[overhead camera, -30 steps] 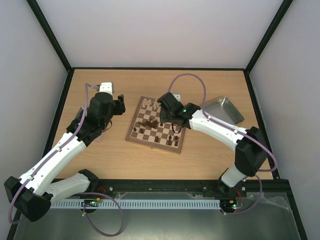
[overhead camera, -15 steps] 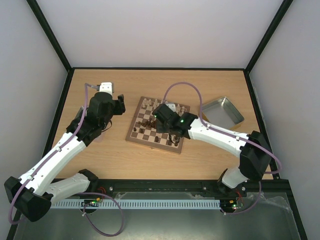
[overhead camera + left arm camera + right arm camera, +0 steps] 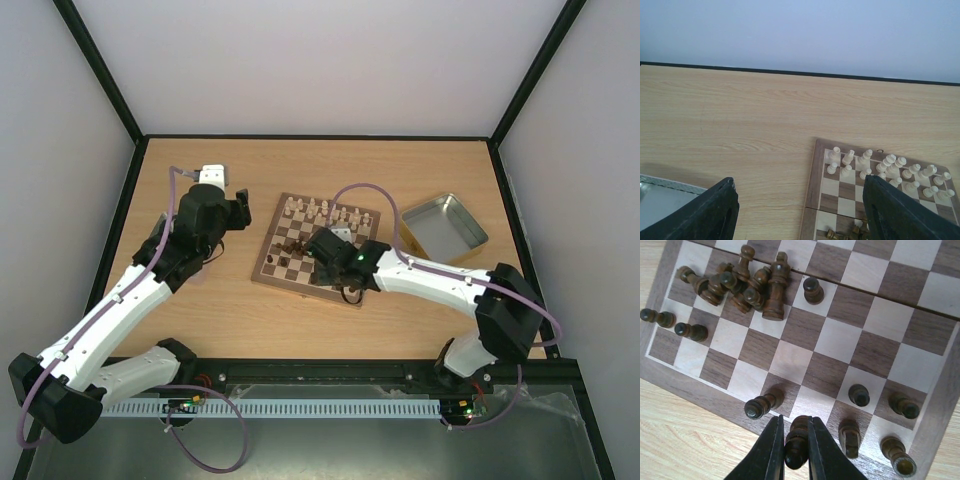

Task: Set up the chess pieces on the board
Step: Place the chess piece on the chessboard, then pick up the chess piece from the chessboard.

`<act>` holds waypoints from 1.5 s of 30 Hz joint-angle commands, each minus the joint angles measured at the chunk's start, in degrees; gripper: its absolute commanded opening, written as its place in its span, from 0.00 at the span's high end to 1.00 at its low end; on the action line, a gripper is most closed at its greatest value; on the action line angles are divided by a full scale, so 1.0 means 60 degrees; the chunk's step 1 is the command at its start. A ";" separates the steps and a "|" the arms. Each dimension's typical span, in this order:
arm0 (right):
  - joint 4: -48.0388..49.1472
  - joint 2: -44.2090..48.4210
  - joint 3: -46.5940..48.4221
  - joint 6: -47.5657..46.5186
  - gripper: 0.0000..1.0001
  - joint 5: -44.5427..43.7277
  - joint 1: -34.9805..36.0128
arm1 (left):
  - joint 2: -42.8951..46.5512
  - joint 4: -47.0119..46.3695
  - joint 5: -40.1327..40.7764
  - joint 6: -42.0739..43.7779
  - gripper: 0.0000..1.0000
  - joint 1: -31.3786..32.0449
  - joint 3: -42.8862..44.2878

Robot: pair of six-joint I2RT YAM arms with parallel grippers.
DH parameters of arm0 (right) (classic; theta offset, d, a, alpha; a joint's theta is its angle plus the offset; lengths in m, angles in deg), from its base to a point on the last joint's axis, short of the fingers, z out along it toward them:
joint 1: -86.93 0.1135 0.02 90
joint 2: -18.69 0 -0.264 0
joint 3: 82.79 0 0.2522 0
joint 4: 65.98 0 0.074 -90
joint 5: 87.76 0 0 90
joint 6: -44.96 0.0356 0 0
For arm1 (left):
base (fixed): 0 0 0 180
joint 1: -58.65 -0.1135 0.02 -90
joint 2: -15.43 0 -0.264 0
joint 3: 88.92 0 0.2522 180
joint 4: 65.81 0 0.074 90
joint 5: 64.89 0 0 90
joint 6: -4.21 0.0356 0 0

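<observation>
Fingers point(image 3: 774, 455) of the right claw point(image 3: 794, 424) pinch one dark chess piece point(image 3: 796, 446) in the row along the board's point(image 3: 690, 387) near rim. Other dark pieces point(image 3: 747, 285) lie heaped toward its left side. Cream pieces point(image 3: 885, 167) line the far rows. Left claw point(image 3: 807, 215) hangs spread wide over the tabletop point(image 3: 740, 125) beside the board.

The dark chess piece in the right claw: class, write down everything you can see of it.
The dark piece looks like glossy turned brown wood, with a rounded top and a ringed collar. Seen from above, it stands roughly upright, clamped between the two fingers of the right claw. It sits at the edge row of the board, beside the rim, with neighbouring dark pieces on either side. Whether its base touches the square is hidden.
</observation>
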 commanded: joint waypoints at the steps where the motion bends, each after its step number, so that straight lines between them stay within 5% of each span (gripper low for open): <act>1: 0.0180 -0.0477 0.0022 -0.0074 0.89 0.0046 0.0105 | 0.0066 -0.0241 0.0043 -0.0030 0.30 -0.0068 -0.0112; 23: 0.0570 -0.1449 0.0119 -0.0159 0.86 -0.0498 0.0114 | -0.0018 -0.0239 -0.0016 -0.0056 0.30 -0.0066 -0.0124; 45: 0.1000 -0.0310 0.0199 0.0419 0.67 -0.2045 -0.0223 | -0.0119 -0.0164 -0.0002 -0.0087 0.30 -0.0062 -0.0083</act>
